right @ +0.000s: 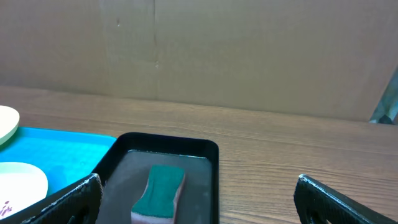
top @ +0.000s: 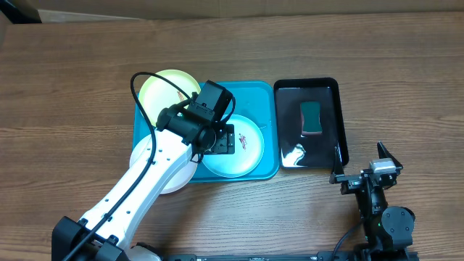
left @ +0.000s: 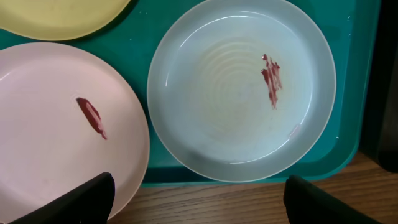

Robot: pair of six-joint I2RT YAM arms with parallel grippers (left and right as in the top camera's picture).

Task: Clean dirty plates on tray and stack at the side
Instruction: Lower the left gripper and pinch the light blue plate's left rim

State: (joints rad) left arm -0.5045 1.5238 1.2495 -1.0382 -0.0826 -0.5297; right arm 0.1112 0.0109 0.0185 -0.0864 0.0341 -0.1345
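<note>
Overhead: my left gripper (top: 223,139) hangs over the blue tray (top: 254,90). The yellow-green plate (top: 163,85) lies far left, the white plate (top: 181,181) overhangs the near-left rim, and the mint plate (top: 250,148) sits near right. My right gripper (top: 361,167) sits beside the black tray (top: 341,119).

Left wrist: my fingers are spread wide and empty. A red smear (left: 272,79) marks the mint plate, another the white, so I judge that wiping has not begun.

Right wrist: my fingers are apart and empty, facing the sponge (right: 160,190). Fetching it seems next. The wooden table (right: 280,137) has a cardboard wall (right: 249,50) behind it.
</note>
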